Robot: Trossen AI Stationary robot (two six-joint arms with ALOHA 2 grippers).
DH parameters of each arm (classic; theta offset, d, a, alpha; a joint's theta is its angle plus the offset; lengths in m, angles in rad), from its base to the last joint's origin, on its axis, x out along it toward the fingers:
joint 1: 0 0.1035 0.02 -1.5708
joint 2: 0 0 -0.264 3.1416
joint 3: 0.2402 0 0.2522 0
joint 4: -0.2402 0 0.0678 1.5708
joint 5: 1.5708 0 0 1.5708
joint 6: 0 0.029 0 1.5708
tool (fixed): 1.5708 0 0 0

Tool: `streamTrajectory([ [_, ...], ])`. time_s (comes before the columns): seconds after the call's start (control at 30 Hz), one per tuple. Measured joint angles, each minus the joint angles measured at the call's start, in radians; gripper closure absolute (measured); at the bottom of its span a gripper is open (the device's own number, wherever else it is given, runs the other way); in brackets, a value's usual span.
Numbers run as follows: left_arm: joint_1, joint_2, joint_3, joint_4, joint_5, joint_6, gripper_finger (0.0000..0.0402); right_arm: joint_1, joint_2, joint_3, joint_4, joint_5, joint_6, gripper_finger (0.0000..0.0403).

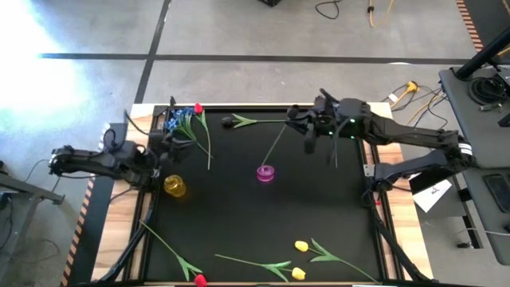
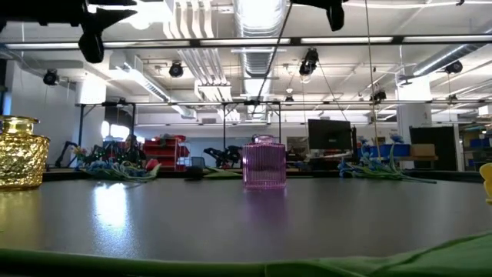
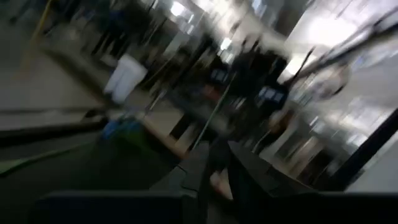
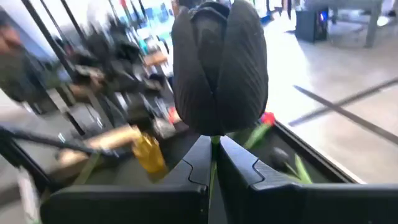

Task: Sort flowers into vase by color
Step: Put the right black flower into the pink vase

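My right gripper point(image 1: 293, 124) is raised over the far middle of the table, shut on a dark-headed flower point(image 4: 219, 68). The flower's thin stem point(image 1: 276, 146) slants down toward the purple vase point(image 1: 265, 173). I cannot tell whether the stem's tip reaches the vase mouth. My left gripper point(image 1: 162, 153) hovers high at the left edge, beside the yellow vase point(image 1: 174, 186). At the far left lie blue blossoms point(image 1: 182, 119) and a red tulip point(image 1: 198, 108). Another dark bloom point(image 1: 228, 121) lies beside them. Two yellow tulips point(image 1: 301, 246) and a red tulip point(image 1: 199, 280) lie along the near edge. My right gripper pinches the green stem point(image 4: 213, 163) just below the dark head, between its two fingers. The fingers reach in from the table's right side. The head stands just beyond the fingertips. The flower is lifted clear of the table, and its stem point(image 2: 269, 65) hangs slanting below.
The table's dark middle around the purple vase point(image 2: 264, 161) is bare. The yellow vase point(image 2: 19, 152) stands toward the left edge. A raised black rim point(image 1: 381, 231) frames the table. Cables and a second table lie off to the right.
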Motion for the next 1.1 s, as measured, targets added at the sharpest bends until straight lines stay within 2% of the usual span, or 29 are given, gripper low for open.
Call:
streamTrajectory([
  [0.17, 0.000, 0.109, 0.218, -0.443, 0.000, -0.042, 0.0363, 0.002, 0.094, 0.110, -0.171, -0.015, -0.045, 0.0390],
  [0.3, 0.000, 0.181, 0.325, -0.609, -0.002, -0.041, 0.0363, 0.013, 0.147, 0.137, -0.181, -0.017, -0.074, 0.0390],
  [0.63, 0.000, 0.274, 0.362, -0.641, -0.045, -0.015, 0.0363, 0.061, 0.248, 0.144, -0.182, -0.042, -0.076, 0.0384],
  [0.73, 0.000, 0.286, 0.362, -0.629, -0.060, -0.014, 0.0363, 0.064, 0.264, 0.144, -0.185, -0.043, -0.050, 0.0353],
  [0.93, 0.000, 0.278, 0.367, -0.638, -0.063, -0.014, 0.0363, 0.064, 0.235, 0.144, -0.205, -0.037, -0.015, 0.0264],
  [1.1, 0.000, 0.264, 0.395, -0.668, -0.064, -0.014, 0.0363, 0.049, 0.154, 0.178, -0.375, -0.024, -0.041, 0.0216],
])
